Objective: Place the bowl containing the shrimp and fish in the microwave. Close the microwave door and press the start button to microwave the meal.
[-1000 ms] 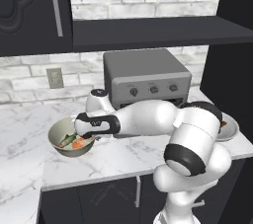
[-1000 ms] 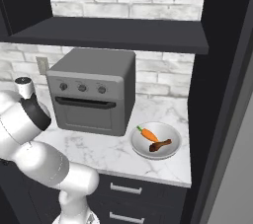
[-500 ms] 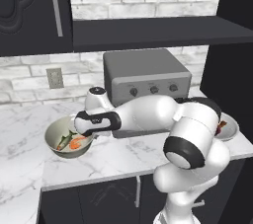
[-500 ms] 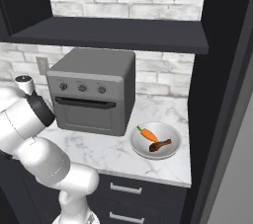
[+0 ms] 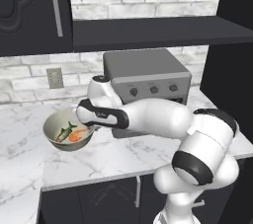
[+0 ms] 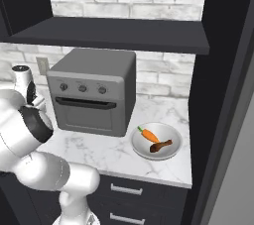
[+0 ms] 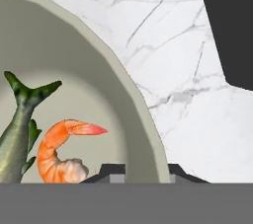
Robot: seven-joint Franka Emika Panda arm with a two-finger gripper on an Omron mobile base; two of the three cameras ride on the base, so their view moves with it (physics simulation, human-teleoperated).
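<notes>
the bowl (image 5: 67,130) is held just above the marble counter (image 5: 108,156), left of the grey countertop oven (image 5: 147,84), with the fish (image 5: 63,132) and the shrimp (image 5: 75,137) lying inside it. the end effector (image 7: 140,170) is down at the bowl's right rim; in the hand view one dark tip shows inside the wall and one outside, so the jaws straddle the rim, narrowed close around it. they already pinch it, and the grasp is made.

by my reading the task is past the grasp: the bowl is already being lifted, and carrying it to the microwave, setting it inside, closing the door and pressing start are all left.

a white dish (image 6: 156,141) with a carrot and a brown piece of food sits at the counter's right end, well apart from the bowl. no brand, label or readable writing appears on the oven, its knobs or the wall outlet (image 5: 55,77).
</notes>
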